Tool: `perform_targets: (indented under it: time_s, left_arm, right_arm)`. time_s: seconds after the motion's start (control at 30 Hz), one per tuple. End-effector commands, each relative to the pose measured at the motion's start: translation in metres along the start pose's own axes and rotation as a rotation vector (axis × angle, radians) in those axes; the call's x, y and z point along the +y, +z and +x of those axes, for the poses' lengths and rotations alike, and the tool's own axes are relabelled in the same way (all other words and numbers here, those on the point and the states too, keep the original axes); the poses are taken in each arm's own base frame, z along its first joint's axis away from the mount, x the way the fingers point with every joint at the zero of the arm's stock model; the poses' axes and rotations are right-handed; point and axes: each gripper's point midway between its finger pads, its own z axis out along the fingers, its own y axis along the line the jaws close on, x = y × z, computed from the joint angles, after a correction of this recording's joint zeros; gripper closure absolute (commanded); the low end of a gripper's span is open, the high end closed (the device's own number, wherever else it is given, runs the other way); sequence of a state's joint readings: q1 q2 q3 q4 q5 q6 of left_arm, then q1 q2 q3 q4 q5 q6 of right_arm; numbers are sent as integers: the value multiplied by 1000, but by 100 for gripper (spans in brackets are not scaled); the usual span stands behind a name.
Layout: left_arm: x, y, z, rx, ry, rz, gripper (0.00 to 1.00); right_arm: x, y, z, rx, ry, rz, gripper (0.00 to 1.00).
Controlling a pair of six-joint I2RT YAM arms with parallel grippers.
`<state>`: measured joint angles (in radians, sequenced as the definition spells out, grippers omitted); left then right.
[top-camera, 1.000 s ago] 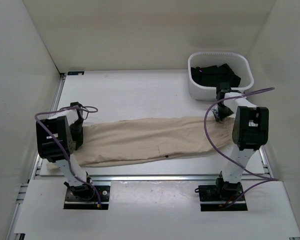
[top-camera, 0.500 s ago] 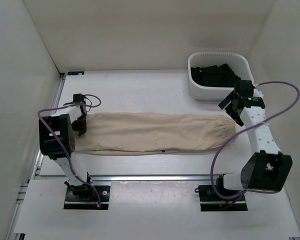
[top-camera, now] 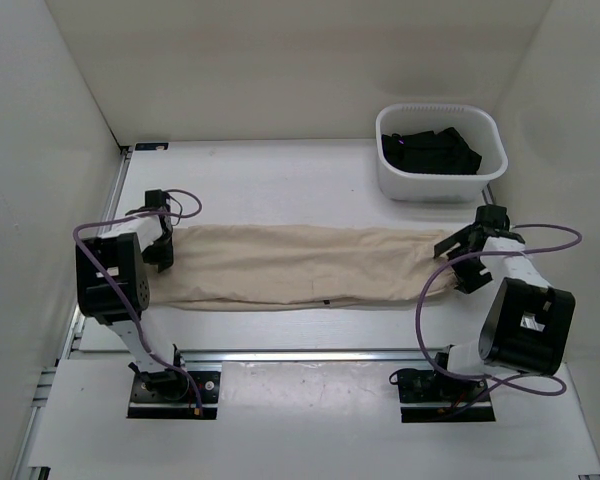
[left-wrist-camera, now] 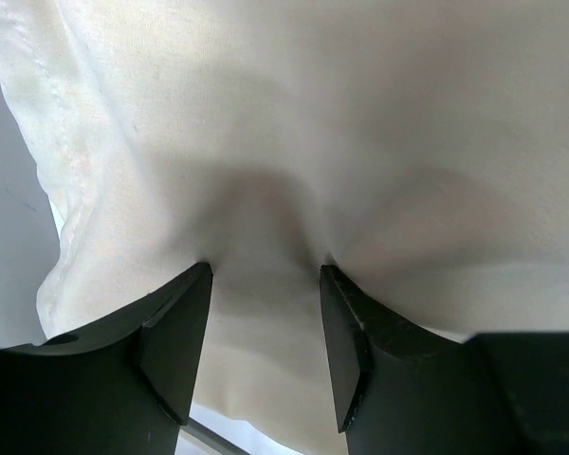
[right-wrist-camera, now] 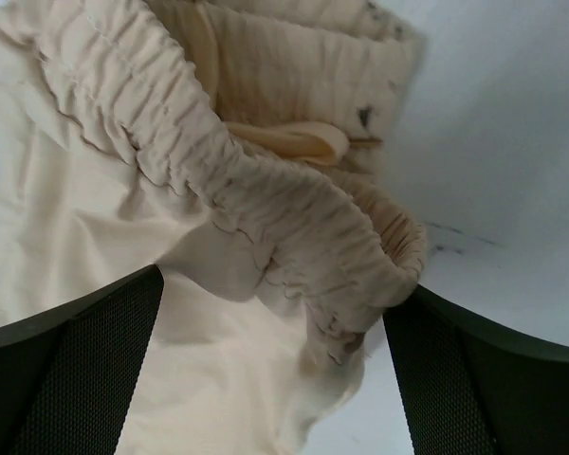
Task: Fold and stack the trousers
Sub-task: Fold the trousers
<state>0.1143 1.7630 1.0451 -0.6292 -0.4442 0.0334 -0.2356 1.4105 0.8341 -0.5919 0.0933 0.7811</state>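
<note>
The beige trousers [top-camera: 310,265] lie stretched out flat from left to right across the middle of the table. My left gripper [top-camera: 163,245] is down at their left end. In the left wrist view its jaws [left-wrist-camera: 266,275] stand apart on the cloth [left-wrist-camera: 313,123], with a soft ridge of fabric between the fingertips. My right gripper [top-camera: 458,262] sits low at the right end. In the right wrist view it [right-wrist-camera: 275,294] is wide open, and the gathered elastic waistband [right-wrist-camera: 294,218] lies loose between its fingers.
A white plastic basket [top-camera: 440,187] holding a black garment [top-camera: 430,150] stands at the back right, just beyond the right gripper. White walls close in the table on three sides. A metal rail [top-camera: 300,353] runs along the near edge.
The right gripper let go of the waistband, opened wide and moved a little toward the front at the trousers' right end. The trousers now lie straighter. The left jaws widened slightly.
</note>
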Motion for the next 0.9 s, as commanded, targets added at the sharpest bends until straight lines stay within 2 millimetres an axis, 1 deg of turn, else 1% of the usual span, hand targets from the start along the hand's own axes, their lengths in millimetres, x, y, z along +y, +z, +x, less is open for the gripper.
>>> perform_targets:
  time_s: [0.0, 0.03, 0.07, 0.1, 0.13, 0.17, 0.2, 0.23, 0.27, 0.3, 0.33, 0.37, 0.4, 0.43, 0.47, 0.5, 0.53, 0.57, 0.6, 0.63, 0.67, 0.7, 0.73, 0.77, 0.8, 0.83, 0.87]
  left_arm:
    - [-25, 0, 22, 47, -8, 118, 38]
    - [-26, 2, 27, 57, -4, 118, 38]
    - [-24, 2, 27, 57, -3, 107, 38]
    - [-24, 2, 27, 57, -3, 107, 38]
    - [-23, 0, 25, 48, -7, 107, 38]
    - [-23, 0, 25, 48, -7, 107, 38]
    - [-21, 0, 25, 48, -7, 97, 37]
    - [-20, -2, 26, 48, -7, 97, 37]
    - [-19, -4, 24, 40, -10, 96, 37]
    - [-17, -4, 24, 40, -10, 87, 37]
    - [-16, -7, 26, 43, -9, 87, 37]
    - [-15, -9, 24, 34, -12, 87, 36]
    - [-15, -9, 26, 43, -9, 87, 36]
    - [-14, -12, 27, 41, -10, 87, 36]
    - [-13, -14, 25, 32, -14, 87, 35]
    - [-15, -16, 28, 39, -1, 89, 35]
    - [-12, -21, 27, 36, -2, 89, 35]
    - [-11, -24, 28, 35, -2, 89, 34]
    - [-13, -29, 22, 27, -6, 114, 32]
    - [-13, -33, 23, 25, -7, 123, 32]
    - [-10, -38, 21, 21, -9, 123, 32]
    - [-12, -40, 21, 17, -1, 125, 32]
    - [-12, -40, 24, 30, 5, 125, 31]
    - [-13, -41, 23, 27, 13, 118, 31]
    - [-13, -41, 26, 37, 17, 118, 31]
    - [-16, -43, 25, 32, 28, 121, 31]
    - [-19, -40, 27, 45, 33, 132, 31]
  right_arm:
    - [36, 6, -25, -70, 72, -127, 1]
    - [34, 10, -23, -59, 81, -116, 1]
    - [32, 19, -16, -20, 80, -98, 1]
    - [30, 25, -13, -5, 80, -83, 4]
    - [29, 28, -12, 9, 80, -67, 4]
    - [24, 37, -7, 37, 80, -38, 7]
    - [22, 41, -5, 48, 80, -26, 14]
    - [16, 48, -2, 57, 80, 4, 19]
    - [15, 51, 0, 65, 80, 13, 26]
    - [12, 54, -3, 65, 91, 18, 33]
    - [10, 58, 0, 71, 91, 25, 52]
    - [9, 60, -2, 77, 103, 21, 63]
    - [4, 62, -2, 83, 119, 21, 77]
    - [0, 64, 0, 91, 130, 21, 100]
    - [-2, 64, -3, 88, 143, 23, 100]
    - [-11, 63, -7, 82, 174, 31, 100]
    - [-14, 55, -12, 61, 180, 18, 100]
    - [-19, 50, -23, 17, 171, 23, 100]
    - [-32, 42, -28, 0, 181, 52, 100]
    - [-31, 24, -39, -62, 155, 39, 100]
    - [-38, 12, -50, -107, 110, 67, 100]
    - [-43, -15, -70, -192, 85, 115, 100]
    - [-43, -29, -79, -233, 47, 130, 100]
    - [-37, -43, -84, -272, -34, 140, 100]
    - [-32, -62, -91, -331, -75, 143, 100]
    - [-24, -80, -97, -375, -120, 150, 100]
    - [-9, -92, -92, -432, -223, 176, 100]
